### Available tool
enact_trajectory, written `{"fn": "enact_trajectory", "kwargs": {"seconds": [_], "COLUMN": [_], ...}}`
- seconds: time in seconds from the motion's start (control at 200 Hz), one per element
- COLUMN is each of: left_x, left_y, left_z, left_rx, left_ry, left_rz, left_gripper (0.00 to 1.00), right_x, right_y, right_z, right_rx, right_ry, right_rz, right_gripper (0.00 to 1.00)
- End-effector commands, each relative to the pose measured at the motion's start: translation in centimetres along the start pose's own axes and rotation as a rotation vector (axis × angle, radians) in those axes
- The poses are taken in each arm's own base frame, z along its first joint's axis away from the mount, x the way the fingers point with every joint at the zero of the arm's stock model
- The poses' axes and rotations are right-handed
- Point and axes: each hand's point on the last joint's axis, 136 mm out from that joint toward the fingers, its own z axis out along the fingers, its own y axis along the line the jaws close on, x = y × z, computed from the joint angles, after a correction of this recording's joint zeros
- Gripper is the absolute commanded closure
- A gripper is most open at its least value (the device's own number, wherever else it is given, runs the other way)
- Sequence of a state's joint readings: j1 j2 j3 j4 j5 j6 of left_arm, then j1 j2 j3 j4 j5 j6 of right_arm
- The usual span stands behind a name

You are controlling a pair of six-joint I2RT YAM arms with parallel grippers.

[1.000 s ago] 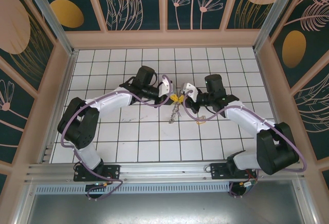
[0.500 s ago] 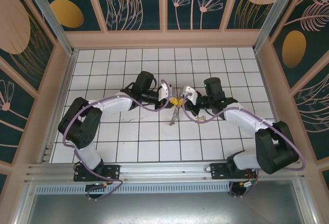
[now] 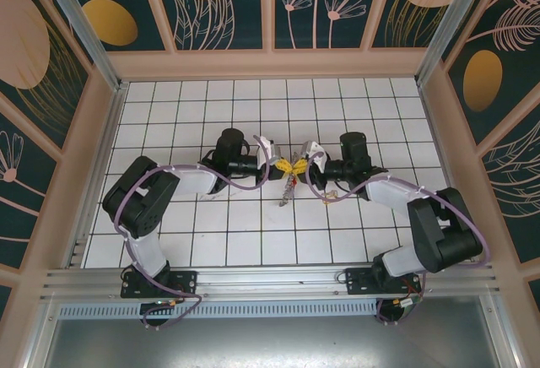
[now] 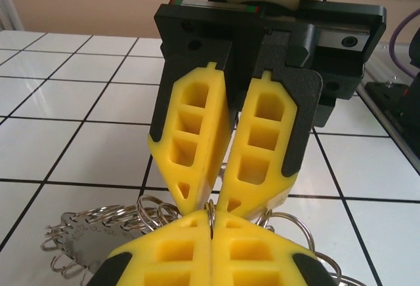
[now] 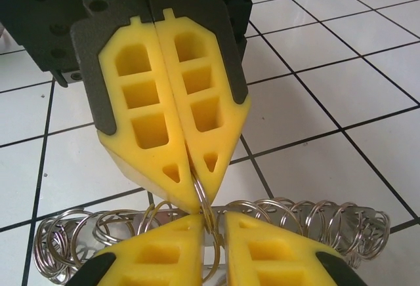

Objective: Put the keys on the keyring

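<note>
The keyring (image 4: pixel 210 212) is a thin silver split ring held upright between the two yellow-fingered grippers, which meet tip to tip over the middle of the floor. My left gripper (image 4: pixel 210 215) (image 3: pixel 287 165) is shut on it. My right gripper (image 5: pixel 214 218) (image 3: pixel 297 165) faces it from the other side. Its fingers stand slightly apart with the keyring (image 5: pixel 202 195) in the gap. A bunch of silver rings (image 3: pixel 287 189) (image 5: pixel 308 224) hangs from the keyring above the tiles. The keys are out of view.
The white tiled floor (image 3: pixel 228 233) runs out to dark patterned walls on three sides. A metal rail (image 3: pixel 270 279) crosses the near edge by the arm bases. A small light loop (image 3: pixel 329 192) lies on the tiles under the right forearm.
Both arms have swung in line with each other, with the tips still meeting at the same spot. The right fingers have eased slightly apart.
</note>
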State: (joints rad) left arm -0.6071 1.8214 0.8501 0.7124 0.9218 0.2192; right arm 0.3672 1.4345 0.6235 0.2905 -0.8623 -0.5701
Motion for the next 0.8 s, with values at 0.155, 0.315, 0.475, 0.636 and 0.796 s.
{"fn": "enact_trajectory", "kwargs": {"seconds": [0.155, 0.315, 0.475, 0.636, 0.796], "left_x": [-1.9, -0.2, 1.3, 1.5, 1.0], "left_y": [-1.3, -1.4, -1.3, -0.6, 0.1], "left_z": [0.1, 0.3, 0.0, -0.1, -0.2], "left_rx": [0.078, 0.090, 0.084, 0.060, 0.033], "left_ry": [-0.079, 0.027, 0.145, 0.217, 0.238], "left_rz": [0.020, 0.002, 0.001, 0.025, 0.037], "left_gripper": [1.00, 1.00, 0.85, 0.81, 0.82], "right_x": [-1.8, -2.2, -2.5, -2.4, -2.4], "right_y": [-0.2, -0.7, -0.9, -0.5, -0.3], "right_z": [-0.5, -0.9, -1.1, -0.9, -0.6], "right_rx": [-0.004, 0.020, 0.043, 0.043, 0.050], "right_ry": [-0.068, -0.032, 0.009, 0.046, 0.087], "right_rz": [-0.031, -0.057, -0.082, -0.098, -0.114], "right_gripper": [0.99, 1.00, 1.00, 1.00, 1.00]}}
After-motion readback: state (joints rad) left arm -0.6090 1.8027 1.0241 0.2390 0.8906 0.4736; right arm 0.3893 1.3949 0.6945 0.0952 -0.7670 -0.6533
